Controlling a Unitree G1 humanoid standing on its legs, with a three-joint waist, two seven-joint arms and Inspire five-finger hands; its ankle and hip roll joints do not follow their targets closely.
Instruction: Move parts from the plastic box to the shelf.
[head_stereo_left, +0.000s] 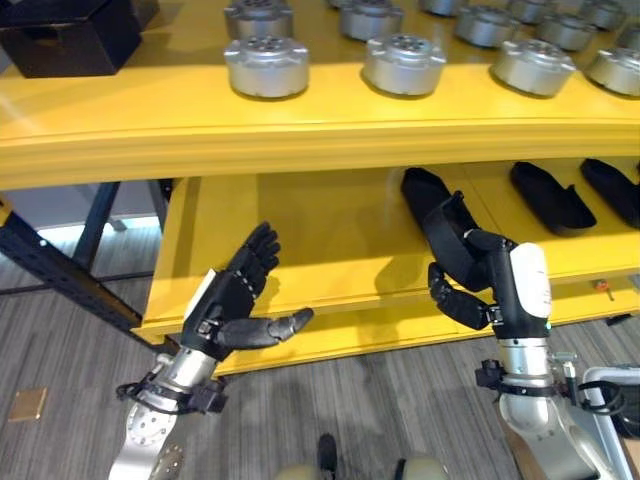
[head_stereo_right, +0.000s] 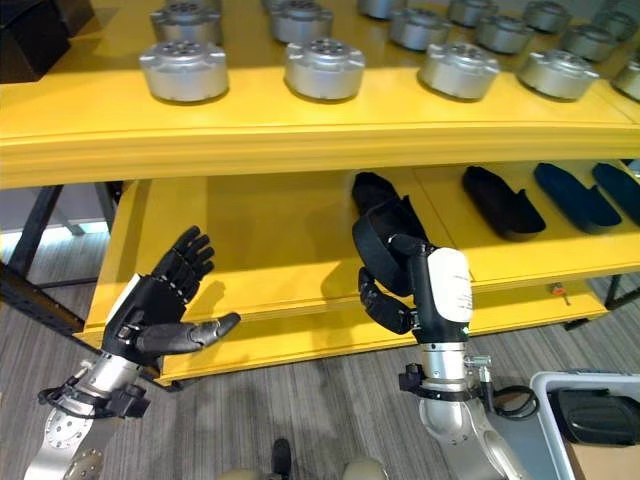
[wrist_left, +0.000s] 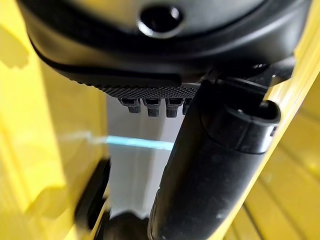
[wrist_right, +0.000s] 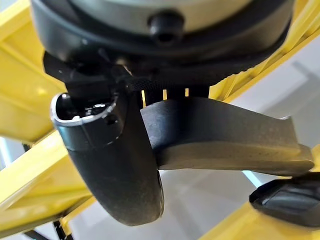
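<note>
Right hand (head_stereo_right: 400, 290) gripping black part (head_stereo_right: 385, 235), over shelf (head_stereo_right: 270, 240)

The shelf (head_stereo_left: 300, 130) is smooth, glossy yellow, seemingly painted metal. The discs (head_stereo_left: 265, 65) on top are brushed silver metal with a soft sheen. The part (head_stereo_right: 385, 235) between the right hand's (head_stereo_right: 395, 290) fingers and thumb looks like matt black plastic. The floor (head_stereo_left: 60, 350) is grey, wood-grained.
</note>
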